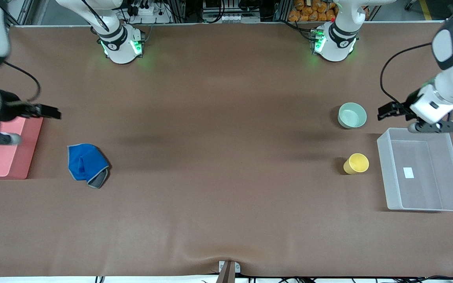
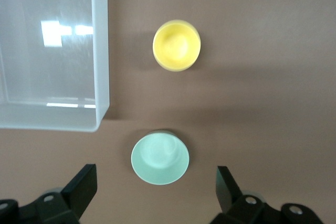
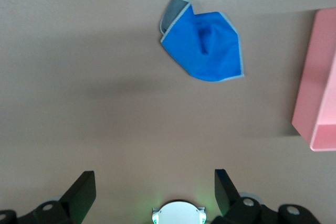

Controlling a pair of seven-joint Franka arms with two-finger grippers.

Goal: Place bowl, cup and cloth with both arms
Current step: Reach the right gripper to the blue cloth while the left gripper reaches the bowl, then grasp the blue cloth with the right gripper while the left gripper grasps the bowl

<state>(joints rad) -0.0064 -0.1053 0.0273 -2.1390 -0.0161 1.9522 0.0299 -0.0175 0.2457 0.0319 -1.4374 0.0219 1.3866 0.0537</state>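
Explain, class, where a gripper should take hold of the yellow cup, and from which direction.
Probably from above, one finger inside and one outside the rim of the cup. It stands upright, mouth open, apart from the bowl and clear bin.

front cam high, faces bases; wrist cams look down, closer.

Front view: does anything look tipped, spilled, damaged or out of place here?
Nothing is spilled or broken. The only untidy item is the cloth, crumpled with a grey corner folded over, near the pink tray. The bowl and cup stand upright beside the clear bin. Both the left gripper and right gripper are open and empty.
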